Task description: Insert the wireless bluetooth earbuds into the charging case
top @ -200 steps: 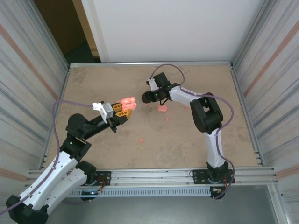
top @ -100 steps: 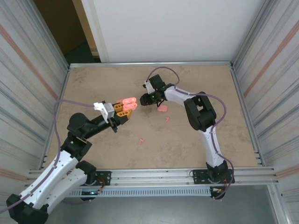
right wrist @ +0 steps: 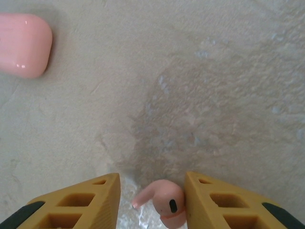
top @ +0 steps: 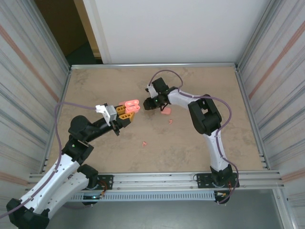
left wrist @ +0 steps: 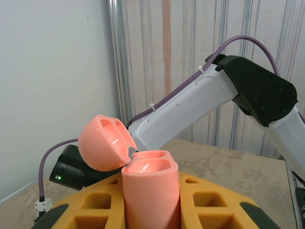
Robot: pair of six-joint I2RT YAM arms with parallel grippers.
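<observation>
Straddling an earbud (right wrist: 164, 204), the right gripper (right wrist: 151, 193) seems unclosed.

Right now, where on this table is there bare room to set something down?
The far-left corner of the table and the stretch beside the right wall are bare. The middle is crowded: left gripper with open case, right gripper, closed case, loose earbuds.

Glossy salmon-pink charging case (left wrist: 150, 195), mustard-yellow fingers (right wrist: 86, 200) with black bases, pink earbud (right wrist: 166, 196) with one black dot, mottled beige table (right wrist: 190, 95), grey-striped walls (left wrist: 143, 71) banded rust.
</observation>
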